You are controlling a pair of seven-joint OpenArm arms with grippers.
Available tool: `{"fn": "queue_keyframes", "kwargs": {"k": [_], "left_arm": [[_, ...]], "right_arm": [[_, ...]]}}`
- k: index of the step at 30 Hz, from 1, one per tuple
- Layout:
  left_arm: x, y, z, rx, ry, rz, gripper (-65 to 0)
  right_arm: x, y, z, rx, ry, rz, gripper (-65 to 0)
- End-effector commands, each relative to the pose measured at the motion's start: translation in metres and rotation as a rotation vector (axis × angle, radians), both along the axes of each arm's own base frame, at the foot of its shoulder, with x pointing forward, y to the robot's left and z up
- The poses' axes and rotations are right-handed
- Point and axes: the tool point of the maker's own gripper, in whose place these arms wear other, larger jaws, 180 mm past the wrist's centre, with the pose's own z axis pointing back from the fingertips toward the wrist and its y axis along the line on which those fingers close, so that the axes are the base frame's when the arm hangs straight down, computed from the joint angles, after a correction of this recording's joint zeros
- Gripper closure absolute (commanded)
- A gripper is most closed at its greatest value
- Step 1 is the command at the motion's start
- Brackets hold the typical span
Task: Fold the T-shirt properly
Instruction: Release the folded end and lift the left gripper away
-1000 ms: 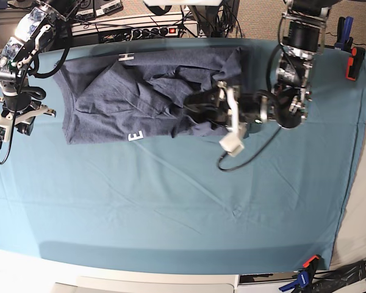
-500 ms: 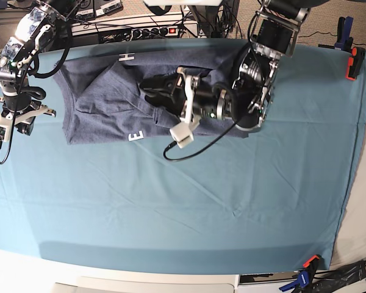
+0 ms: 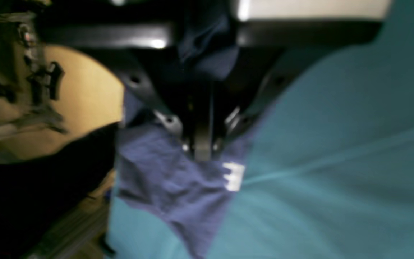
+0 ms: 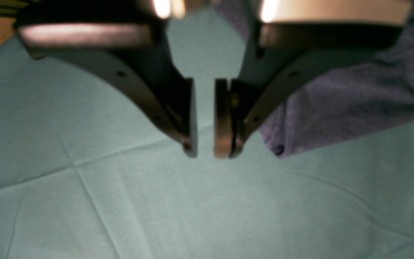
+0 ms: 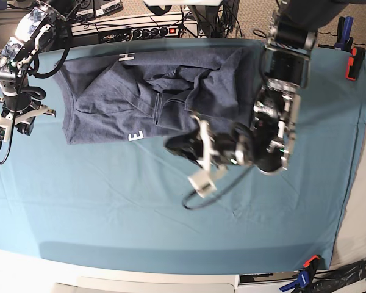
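The blue-grey T-shirt [image 5: 116, 97] lies crumpled along the far side of the teal cloth, with white letters showing at its back and front edges. My left gripper [image 5: 172, 145] is raised above the shirt's near edge, just right of the white letter. In the left wrist view this gripper [image 3: 201, 153] is shut, with nothing between its fingers. My right gripper [image 5: 19, 117] hovers beyond the shirt's left end. It stands open [image 4: 205, 151] over bare cloth with nothing between the fingers, and a shirt corner [image 4: 336, 97] lies just to one side.
The teal table cloth [image 5: 171, 220] covers the table. A power strip and cables [image 5: 140, 27] run along the back edge. Orange and blue clamps [image 5: 352, 61] grip the cloth at the far right, and another clamp [image 5: 305, 271] sits at the front right corner.
My left arm swung left over the shirt's middle, then came toward the front to the shirt's near edge, and its jaws closed there. The right arm has not moved.
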Motion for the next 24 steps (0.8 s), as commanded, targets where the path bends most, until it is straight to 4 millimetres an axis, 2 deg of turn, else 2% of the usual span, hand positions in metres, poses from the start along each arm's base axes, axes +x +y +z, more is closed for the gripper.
{"fn": "queue_keyframes", "kwargs": {"k": [1,7,9,12,15,18,21,24], "left_arm": [[0.013,0.011,0.016,-0.020,-0.052,0.028,0.0],[0.037,0.098,-0.020,0.176,0.008,0.275,0.0],[0.036,0.124,-0.034,0.226,0.054,0.348,0.0],[0.025,0.149,-0.051,0.258,0.119,0.415,0.0],[0.010,0.160,-0.068,0.270,0.179,0.449,0.0],[-0.005,0.158,-0.079,0.256,0.231,0.452,0.0],[-0.013,0.151,-0.079,0.225,0.244,0.437,0.0],[-0.013,0.147,-0.068,0.220,0.201,0.425,0.0]], "right_arm": [[0.005,-0.003,0.016,-0.027,-0.049,0.006,-9.5],[0.005,-0.003,0.016,-0.027,-0.049,0.006,-9.5],[0.005,-0.003,0.016,-0.027,-0.050,0.006,-9.5],[0.005,-0.003,0.016,-0.027,-0.050,0.006,-9.5],[0.005,-0.003,0.016,-0.027,-0.050,0.006,-9.5],[0.005,-0.003,0.016,-0.027,-0.050,0.006,-9.5],[0.005,-0.003,0.016,-0.027,-0.050,0.006,-9.5],[0.005,-0.003,0.016,-0.027,-0.050,0.006,-9.5]]}}
